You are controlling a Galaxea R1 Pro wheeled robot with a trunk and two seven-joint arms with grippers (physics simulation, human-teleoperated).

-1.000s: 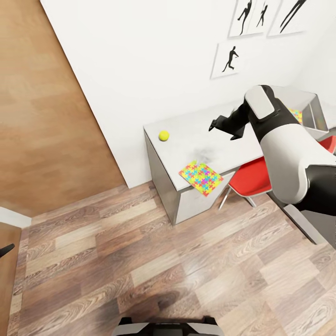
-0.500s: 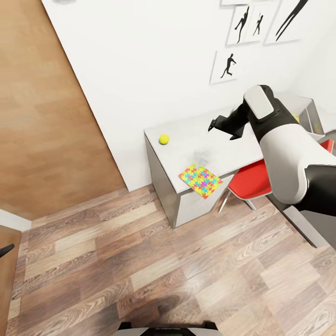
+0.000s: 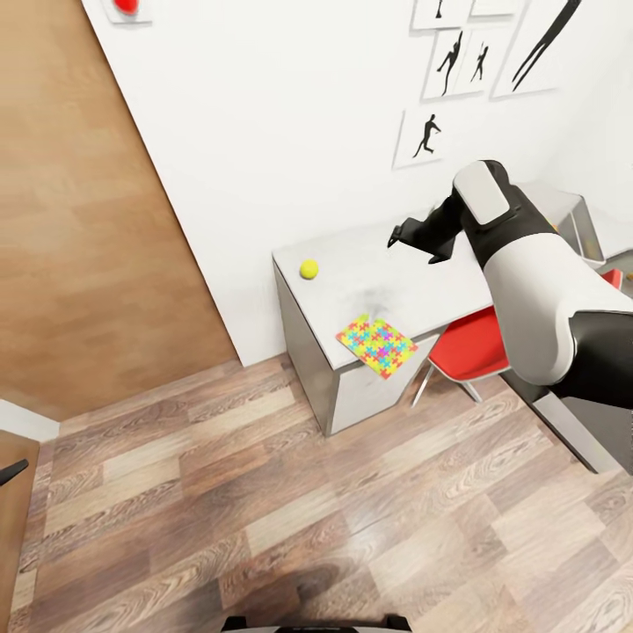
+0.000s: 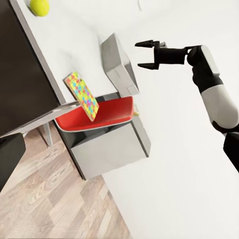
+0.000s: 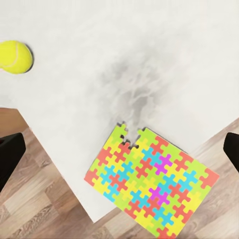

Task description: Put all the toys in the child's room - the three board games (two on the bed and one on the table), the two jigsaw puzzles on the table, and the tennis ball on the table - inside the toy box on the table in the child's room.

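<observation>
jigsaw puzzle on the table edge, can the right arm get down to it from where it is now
Probably yes. The right gripper hangs open above the table, and the jigsaw puzzle lies flat below it, overhanging the edge. Nothing lies between them; the tennis ball sits well aside.

Small yellow tennis ball [image 3: 309, 269] near the back corner of the pale table [image 3: 413, 281]. Bright jigsaw puzzle [image 3: 377, 345] flat at the front edge (two corners poking past it). Grey toy box [image 3: 582, 221] far along.
</observation>
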